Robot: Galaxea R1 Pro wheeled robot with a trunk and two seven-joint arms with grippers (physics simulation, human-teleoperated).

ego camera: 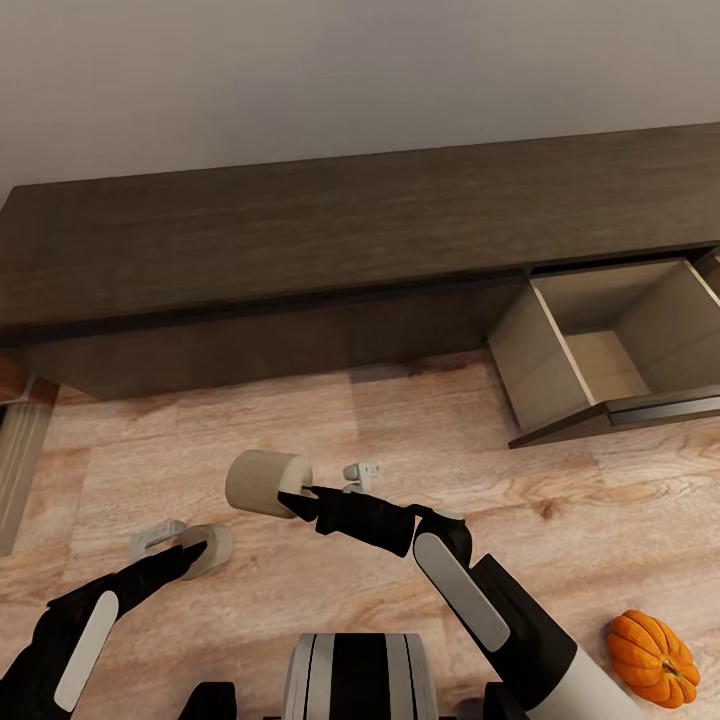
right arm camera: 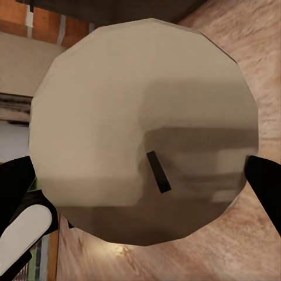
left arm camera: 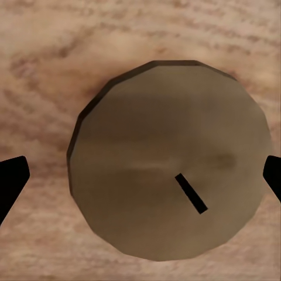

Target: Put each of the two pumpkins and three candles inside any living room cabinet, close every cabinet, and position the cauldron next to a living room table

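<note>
Off-white wax, stiff and light: one candle (ego camera: 262, 483) is clamped across its round sides in the right gripper (ego camera: 303, 497), held above the floor (ego camera: 560, 500). Left gripper (ego camera: 190, 552) straddles a second candle (ego camera: 207, 548), contact unclear. Open drawer (ego camera: 600, 350) waits well right, pumpkin (ego camera: 653, 658) nearer.

Cabinet (ego camera: 300, 240) behind, open drawer (ego camera: 610, 350) right, pumpkin (ego camera: 653, 658) on floor (ego camera: 450, 440) right
</note>
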